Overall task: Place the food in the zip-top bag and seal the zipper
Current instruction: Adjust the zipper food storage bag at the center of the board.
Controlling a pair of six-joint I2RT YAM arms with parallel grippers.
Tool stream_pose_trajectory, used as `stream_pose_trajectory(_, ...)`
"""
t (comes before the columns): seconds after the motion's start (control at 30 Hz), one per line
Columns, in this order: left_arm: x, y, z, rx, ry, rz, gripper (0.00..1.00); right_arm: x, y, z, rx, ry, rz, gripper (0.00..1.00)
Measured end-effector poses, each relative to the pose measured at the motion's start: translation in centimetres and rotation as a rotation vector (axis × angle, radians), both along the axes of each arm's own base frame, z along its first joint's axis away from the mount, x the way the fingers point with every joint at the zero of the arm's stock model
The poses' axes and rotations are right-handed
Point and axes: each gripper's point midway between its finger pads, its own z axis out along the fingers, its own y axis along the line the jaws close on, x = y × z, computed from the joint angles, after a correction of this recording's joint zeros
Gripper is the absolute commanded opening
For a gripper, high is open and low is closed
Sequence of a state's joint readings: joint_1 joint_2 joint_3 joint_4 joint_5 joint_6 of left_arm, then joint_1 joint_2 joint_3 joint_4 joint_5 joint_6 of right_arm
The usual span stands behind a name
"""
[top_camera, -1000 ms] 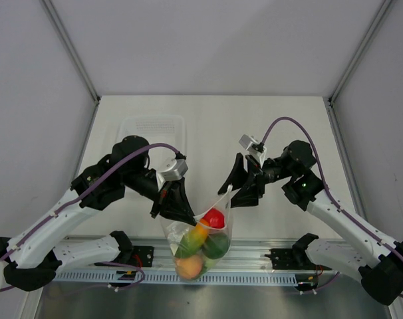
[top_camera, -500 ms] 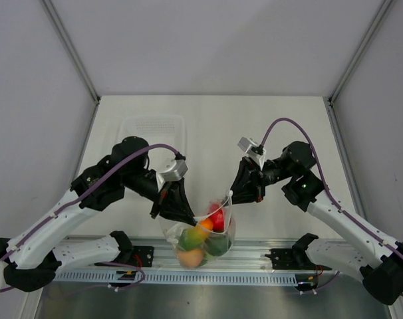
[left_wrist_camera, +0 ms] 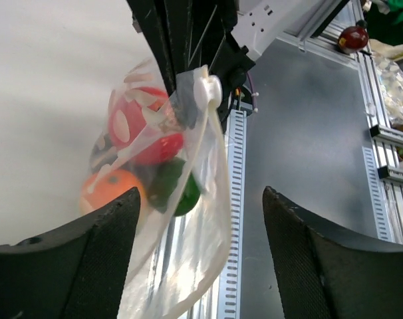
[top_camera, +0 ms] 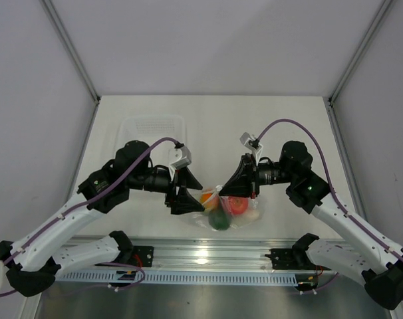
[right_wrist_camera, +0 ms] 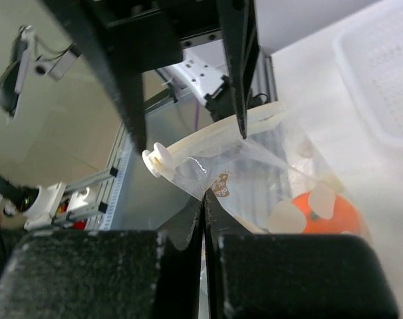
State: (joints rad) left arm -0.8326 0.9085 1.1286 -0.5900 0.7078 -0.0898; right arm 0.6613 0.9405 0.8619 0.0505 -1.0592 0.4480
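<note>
The zip-top bag [top_camera: 231, 211] hangs crumpled between my two grippers, just beyond the table's near rail. Inside it show a red piece [top_camera: 238, 205], a green one [top_camera: 219, 220] and an orange one [top_camera: 207, 197] of the food; the other pieces are hidden. My right gripper [top_camera: 221, 191] is shut on the bag's film [right_wrist_camera: 208, 183] just under the zipper [right_wrist_camera: 215, 136], whose white slider [right_wrist_camera: 155, 159] sits at one end. My left gripper [top_camera: 196, 193] is open, its fingers [left_wrist_camera: 88, 259] spread either side of the hanging bag [left_wrist_camera: 188, 252] without touching it.
A white perforated tray [top_camera: 153, 126] lies at the back left, behind my left arm. The metal rail [top_camera: 208, 256] runs along the near edge, just below the bag. White walls close in the table on three sides.
My right gripper closed on the bag, then my left gripper let go and opened. The bag moved from over the rail farther onto the table.
</note>
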Motion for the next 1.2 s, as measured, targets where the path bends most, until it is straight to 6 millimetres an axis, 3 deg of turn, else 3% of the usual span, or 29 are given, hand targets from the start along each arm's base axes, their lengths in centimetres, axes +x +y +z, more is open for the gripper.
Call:
stream_pose_trajectory(0.13, 0.9, -0.9, -0.4, -0.009, -0.011, 0.015, 0.95, 1.4, 0.2, -1.4, -0.058, 0.079, -0.094, 0.00)
stream_pose_trajectory(0.2, 1.2, -1.5, -0.2, -0.022, -0.030, 0.012, 0.96, 1.8, 0.2, -1.9, -0.082, 0.109, -0.127, 0.00)
stream_pose_trajectory(0.37, 0.8, -2.7, -0.2, -0.045, -0.084, -0.012, 0.97, 2.1, 0.0, -3.0, -0.129, 0.168, -0.169, 0.00)
stream_pose_trajectory(0.67, 2.2, -3.9, -2.6, 0.018, -0.089, 0.010, 0.92, 1.9, -0.2, -2.8, -0.147, 0.198, -0.170, 0.00)
stream_pose_trajectory(0.83, 2.9, -4.0, -4.2, 0.076, -0.068, 0.037, 0.70, 2.0, -0.3, -2.2, -0.147, 0.195, -0.186, 0.00)
stream_pose_trajectory(0.87, 3.1, -4.0, -4.5, 0.089, -0.069, 0.048, 0.56, 2.1, -0.3, -2.2, -0.149, 0.196, -0.193, 0.00)
stream_pose_trajectory(0.93, 3.5, -3.8, -5.2, 0.118, -0.062, 0.070, 0.40, 2.2, -0.4, -2.2, -0.157, 0.197, -0.208, 0.00)
stream_pose_trajectory(0.97, 3.7, -3.8, -5.5, 0.130, -0.062, 0.080, 0.24, 2.3, -0.5, -2.3, -0.163, 0.195, -0.217, 0.00)
stream_pose_trajectory(1.03, 3.9, -3.6, -5.8, 0.144, -0.063, 0.094, 0.10, 2.6, -0.6, -2.5, -0.179, 0.187, -0.239, 0.00)
stream_pose_trajectory(1.1, 4.1, -3.5, -5.9, 0.148, -0.067, 0.100, 0.00, 2.8, -0.8, -2.7, -0.195, 0.176, -0.256, 0.08)
stream_pose_trajectory(1.13, 4.1, -3.5, -5.9, 0.150, -0.068, 0.103, 0.01, 2.9, -0.9, -2.9, -0.205, 0.168, -0.262, 0.25)
stream_pose_trajectory(1.2, 4.1, -3.4, -6.0, 0.156, -0.068, 0.102, 0.01, 2.9, -1.1, -3.1, -0.223, 0.149, -0.266, 0.36)
